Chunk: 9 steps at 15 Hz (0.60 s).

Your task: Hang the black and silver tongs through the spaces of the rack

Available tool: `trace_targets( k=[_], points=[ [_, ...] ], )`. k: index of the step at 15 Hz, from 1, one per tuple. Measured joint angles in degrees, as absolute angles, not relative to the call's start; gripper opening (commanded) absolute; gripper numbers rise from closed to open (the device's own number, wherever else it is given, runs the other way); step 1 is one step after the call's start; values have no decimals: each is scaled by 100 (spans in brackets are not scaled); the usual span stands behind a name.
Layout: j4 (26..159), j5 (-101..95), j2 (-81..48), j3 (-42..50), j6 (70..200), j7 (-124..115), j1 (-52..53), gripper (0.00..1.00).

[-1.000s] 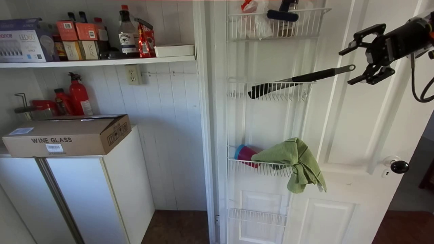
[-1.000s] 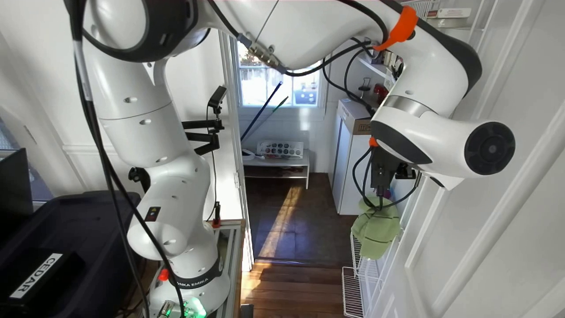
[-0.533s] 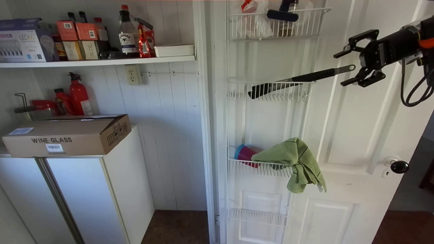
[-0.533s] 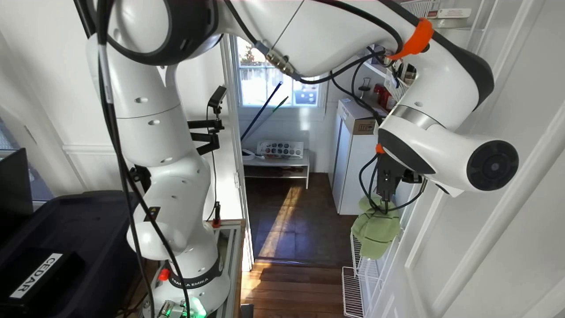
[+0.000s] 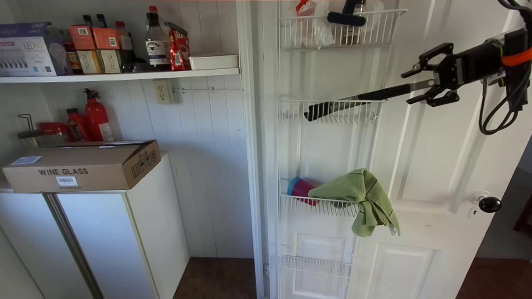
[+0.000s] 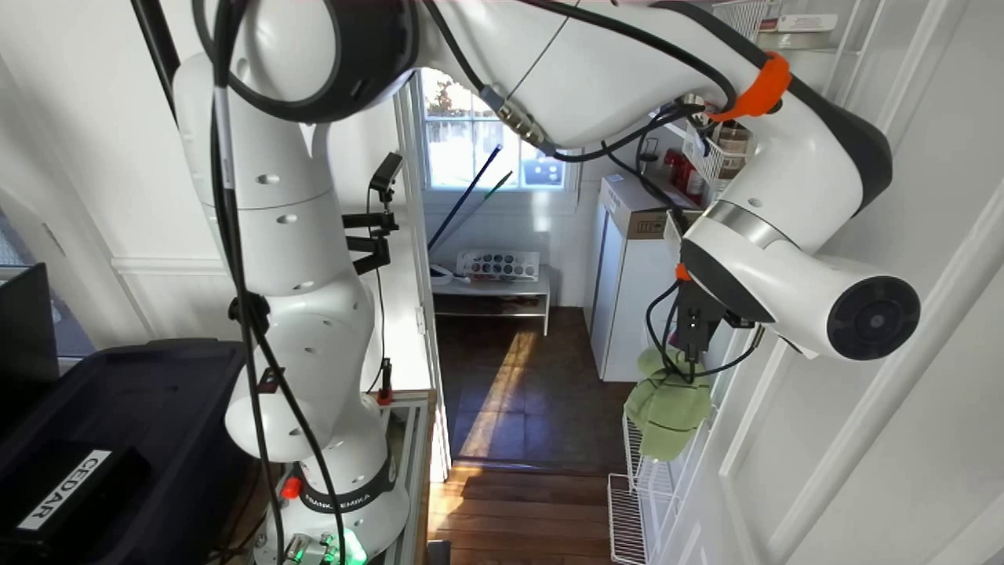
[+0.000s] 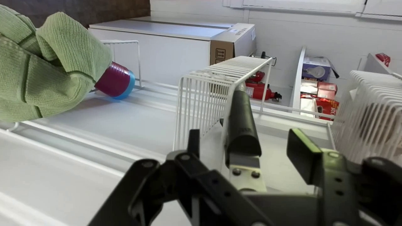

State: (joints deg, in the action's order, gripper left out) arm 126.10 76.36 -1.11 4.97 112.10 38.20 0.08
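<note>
The black and silver tongs [image 5: 388, 92] lie slanted in a basket shelf of the white wire rack [image 5: 332, 101]. Their black tip end is inside the basket, and the handle and silver end stick out past its side. My gripper [image 5: 410, 88] is open, with its fingers above and below the silver end in that exterior view. In the wrist view the tongs [image 7: 244, 133] run between the two spread fingers of the gripper [image 7: 248, 147], apart from both pads. The rack's basket [image 7: 234, 64] extends ahead. In an exterior view the rack [image 6: 627, 518] shows low down, with the tongs hidden.
A green towel [image 5: 365, 195] and a purple and blue cup [image 5: 300, 190] lie in the basket below. The top basket holds a plastic bag [image 5: 314, 27] and a dark item [image 5: 347, 18]. The rack is on a white door with a black knob [image 5: 489, 204].
The open gripper has moved toward the rack, from apart from the tongs to around their silver end. The tongs have not moved.
</note>
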Motion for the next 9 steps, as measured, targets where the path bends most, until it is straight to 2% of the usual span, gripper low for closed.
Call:
trace_targets(
  k=[1, 2, 4, 7, 8, 9],
  points=[
    [12593, 7641, -129, 497, 11210, 3836, 4, 57],
    [12578, 7645, -144, 497, 11213, 3846, -2, 57],
    [12567, 7653, -156, 497, 11223, 3871, -16, 34],
    [12566, 7663, -157, 497, 11234, 3884, -62, 11],
    [12564, 7677, -156, 497, 11234, 3889, -75, 7],
    [12555, 7738, -156, 496, 11224, 3892, -77, 7]
  ],
)
